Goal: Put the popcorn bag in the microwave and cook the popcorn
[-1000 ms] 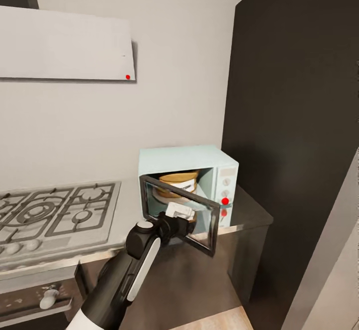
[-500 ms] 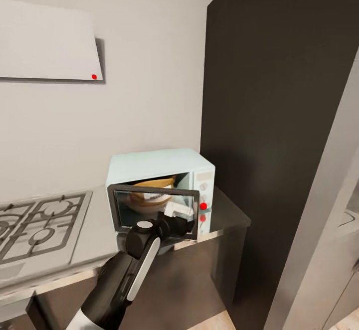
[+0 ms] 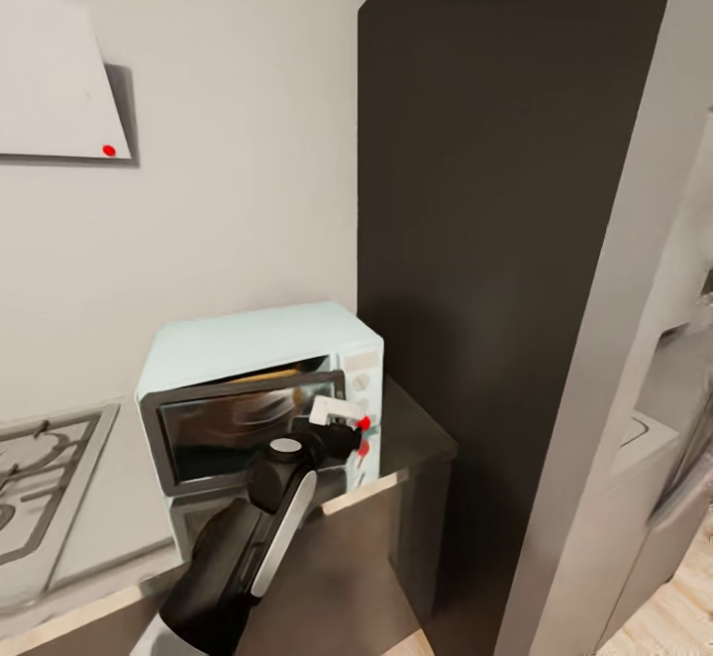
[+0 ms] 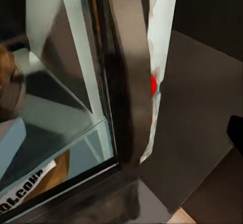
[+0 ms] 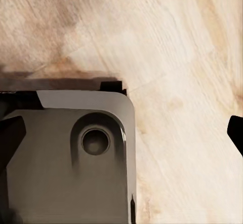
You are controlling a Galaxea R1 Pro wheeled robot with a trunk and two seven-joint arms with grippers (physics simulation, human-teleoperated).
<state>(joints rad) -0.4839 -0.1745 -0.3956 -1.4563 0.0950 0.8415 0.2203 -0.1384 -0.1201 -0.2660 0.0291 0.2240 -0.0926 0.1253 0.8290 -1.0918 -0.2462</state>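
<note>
My left gripper point(image 3: 332, 428) presses the microwave point(image 3: 259, 339) door — nearly shut, popcorn bag point(image 4: 11, 89) inside (behind the glass), at my 12 o'clock on the bench point(image 3: 421, 438); jaws' opening I can't tell.

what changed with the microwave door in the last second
The left gripper has pushed the microwave door from about half open to nearly shut. The popcorn bag stayed inside, seen behind the glass. The head camera also swung right, so the shift of the whole scene across the picture is not movement.
</note>
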